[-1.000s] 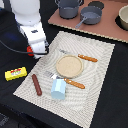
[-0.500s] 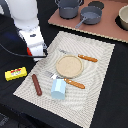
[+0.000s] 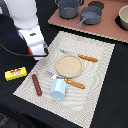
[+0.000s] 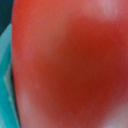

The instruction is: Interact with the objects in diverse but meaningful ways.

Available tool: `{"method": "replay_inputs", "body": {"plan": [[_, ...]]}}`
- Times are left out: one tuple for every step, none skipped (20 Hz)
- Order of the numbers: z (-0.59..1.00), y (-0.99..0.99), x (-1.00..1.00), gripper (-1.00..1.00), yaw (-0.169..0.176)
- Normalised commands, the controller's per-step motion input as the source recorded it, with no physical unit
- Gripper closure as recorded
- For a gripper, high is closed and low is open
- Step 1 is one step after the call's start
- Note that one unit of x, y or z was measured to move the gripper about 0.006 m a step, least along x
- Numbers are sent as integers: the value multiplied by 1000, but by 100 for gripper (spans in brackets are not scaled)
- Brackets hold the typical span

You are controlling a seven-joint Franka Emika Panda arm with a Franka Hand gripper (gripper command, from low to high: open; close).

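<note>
My wrist view is filled edge to edge by the red tomato, so close that I cannot tell whether my gripper is released or clenched. It sits at the mat's nine o'clock edge. From the plate, the sausage lies at eight o'clock, the cup at six, and the yellow packet at nine; its red label is too small to read.

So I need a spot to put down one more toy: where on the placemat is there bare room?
The placemat is bare along the exterior view's right, beyond the round plate and the orange-handled utensil, and along its near edge past the light blue cup. It is crowded around the plate, cup and brown sausage, and the arm covers a bit of the left edge.
</note>
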Motion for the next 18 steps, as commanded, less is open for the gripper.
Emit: {"method": "replay_inputs", "body": {"plan": [[1000, 760, 506, 100, 20], [1000, 809, 574, 100, 21], [1000, 809, 589, 100, 11], [1000, 794, 629, 100, 0], [1000, 760, 677, 100, 0], [997, 737, 706, 100, 0], [997, 717, 726, 100, 0], [1000, 714, 734, 100, 0], [977, 694, 734, 100, 0], [926, 674, 743, 100, 0], [871, 663, 746, 100, 0], [806, 657, 749, 100, 0], [731, 657, 743, 100, 0], [600, 683, 660, 100, 0], [529, 706, 594, 100, 0], [511, 717, 577, 100, 0], [480, 740, 537, 100, 0], [440, 791, 480, 100, 0]]}}
